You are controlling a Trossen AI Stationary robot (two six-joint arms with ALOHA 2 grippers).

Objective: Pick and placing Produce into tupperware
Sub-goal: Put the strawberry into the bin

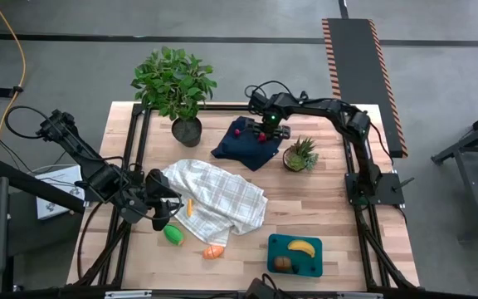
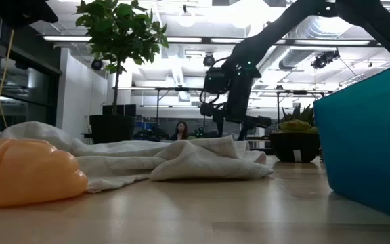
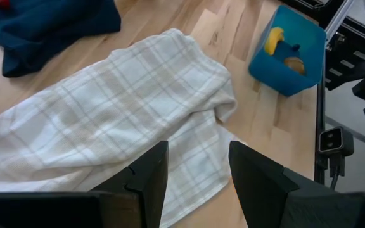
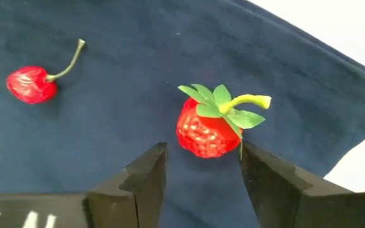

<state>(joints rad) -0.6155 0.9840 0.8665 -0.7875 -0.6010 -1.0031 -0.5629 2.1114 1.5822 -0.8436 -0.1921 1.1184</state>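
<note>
The right end effector [image 4: 198, 174] hovers spread over the strawberry [image 4: 206, 128] on the navy cloth [image 4: 119, 114], at the bench's twelve o'clock. Closing could snag cloth or nudge the rounded berry away. The left end effector [image 3: 197, 174] waits, spread, above the checked towel [image 3: 106, 120].

From above, the right tool [image 1: 270, 129] covers part of the navy cloth [image 1: 243, 148], with the strawberry [image 4: 203, 130] visible at its fingertips. The left tool [image 1: 158, 208] sits over the checked towel [image 1: 222, 199] edge at nine o'clock, fingers too small to read there. In the low view, the tupperware [image 2: 371, 142] is cut off at three o'clock and the orange piece [image 2: 26, 173] at nine.
</note>
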